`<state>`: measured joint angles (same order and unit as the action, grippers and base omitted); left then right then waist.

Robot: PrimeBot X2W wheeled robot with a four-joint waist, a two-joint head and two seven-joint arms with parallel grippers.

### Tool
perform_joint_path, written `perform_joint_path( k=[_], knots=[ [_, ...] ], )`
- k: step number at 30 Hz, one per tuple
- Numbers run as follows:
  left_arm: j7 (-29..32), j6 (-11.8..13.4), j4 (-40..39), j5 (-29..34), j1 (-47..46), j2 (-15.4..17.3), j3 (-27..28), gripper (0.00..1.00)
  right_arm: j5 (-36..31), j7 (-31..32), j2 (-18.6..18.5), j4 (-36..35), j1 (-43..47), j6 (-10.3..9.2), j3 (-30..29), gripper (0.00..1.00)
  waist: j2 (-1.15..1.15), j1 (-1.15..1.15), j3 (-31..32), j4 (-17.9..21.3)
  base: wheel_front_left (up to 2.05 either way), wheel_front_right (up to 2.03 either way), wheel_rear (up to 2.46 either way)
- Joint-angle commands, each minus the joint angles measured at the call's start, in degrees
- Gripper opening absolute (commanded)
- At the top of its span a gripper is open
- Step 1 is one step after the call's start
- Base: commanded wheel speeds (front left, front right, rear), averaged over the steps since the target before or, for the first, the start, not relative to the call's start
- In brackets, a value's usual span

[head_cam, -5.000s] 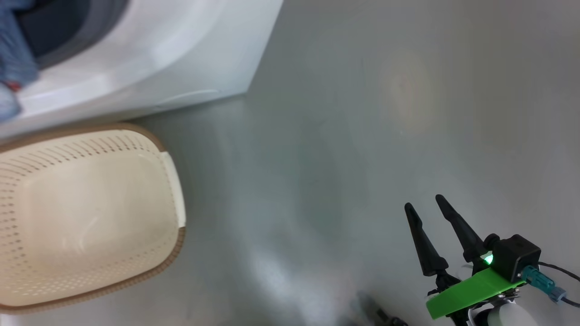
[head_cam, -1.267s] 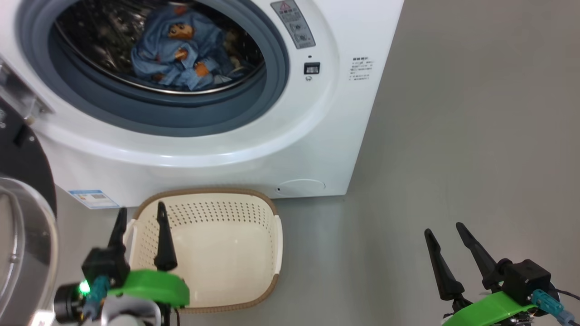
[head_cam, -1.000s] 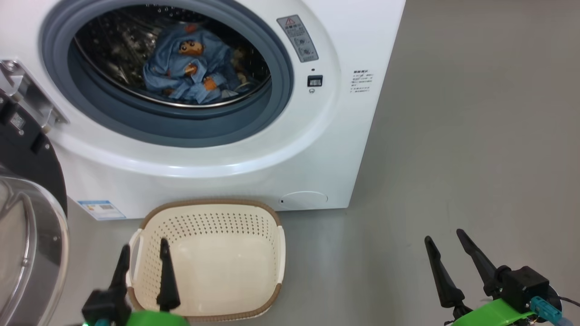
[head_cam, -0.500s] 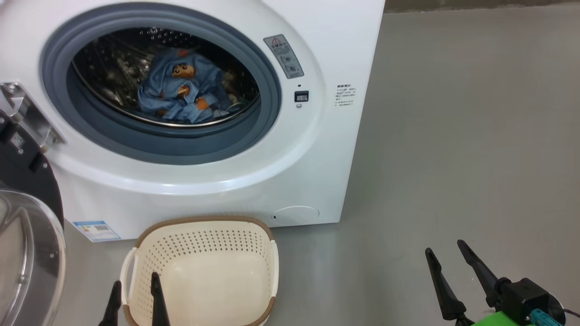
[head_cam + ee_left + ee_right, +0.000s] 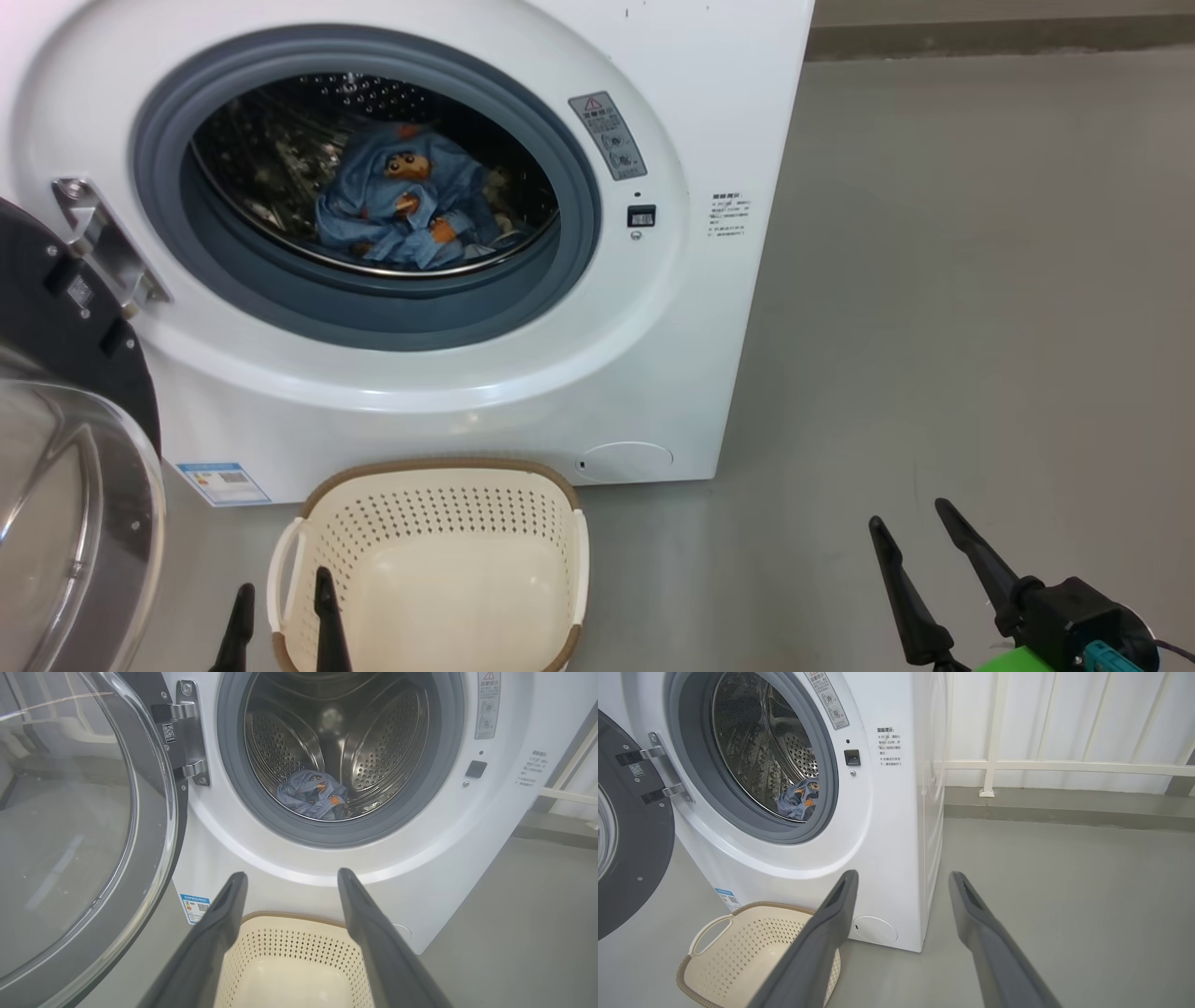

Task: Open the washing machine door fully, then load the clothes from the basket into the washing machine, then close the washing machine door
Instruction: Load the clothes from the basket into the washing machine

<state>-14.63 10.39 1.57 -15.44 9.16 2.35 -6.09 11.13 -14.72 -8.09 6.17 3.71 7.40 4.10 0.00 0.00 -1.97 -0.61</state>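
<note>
Step in hand: loading looks finished, with the door-closing left to do.

- Big white boxy front-loading washing machine [image 5: 653, 355], its mouth uncovered. The soft light-blue clothes with orange-brown cartoon figures [image 5: 401, 201] lie bunched on the floor of the perforated steel drum [image 5: 364, 742], inside the machine.
- Small cream perforated plastic basket with a brown woven-look rim [image 5: 439, 464] stands on the floor just in front of the machine's base. The part of its floor in view is bare. Its near end is cut off by the head view's edge, so a leftover piece there can't be ruled out.
- Large round washing machine door with a glossy black rim and a bulging glass centre [image 5: 65, 373] hangs swung wide to the machine's left on a metal hinge [image 5: 103, 243].

Grippers:
- Left gripper [image 5: 290, 875]: fingers spread wide, nothing between them, touching nothing. It hangs over the basket's near end, facing the machine's mouth.
- Right gripper [image 5: 908, 512]: likewise spread wide and bare, over the floor, off the machine's right front corner.

Next move, as I judge it: the left arm is nearer the door. It must get round to the door's far face or rim and push it in an arc about the hinge until it seats against the machine's front.
</note>
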Motion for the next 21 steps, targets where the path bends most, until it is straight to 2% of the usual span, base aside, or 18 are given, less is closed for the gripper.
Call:
perform_joint_path(
  k=[1, 14, 21],
  knots=[
    [-0.37, -0.21, -0.86, 0.38, -1.91, 0.53, 1.82, 1.00, -0.36, -0.28, -0.55, -1.50, -0.15, 0.09, 1.52, 1.00, 0.00, 0.00, 0.40, -0.19, 0.00, 0.00, 0.00],
    [-0.37, -2.02, 1.54, 0.79, -3.35, 0.53, 1.73, 1.00, -0.42, -0.28, -0.57, -0.98, -0.04, 0.09, 2.92, 1.00, 0.00, 0.00, 2.08, -0.39, 0.00, 0.00, 0.00],
    [-0.37, -1.36, 2.08, 1.24, -2.71, 0.53, 2.47, 1.00, -0.54, -0.28, -0.58, -1.03, 0.29, 0.09, 2.73, 1.00, 0.00, 0.00, 2.11, -0.67, -0.08, 0.08, 0.00]
  ],
)
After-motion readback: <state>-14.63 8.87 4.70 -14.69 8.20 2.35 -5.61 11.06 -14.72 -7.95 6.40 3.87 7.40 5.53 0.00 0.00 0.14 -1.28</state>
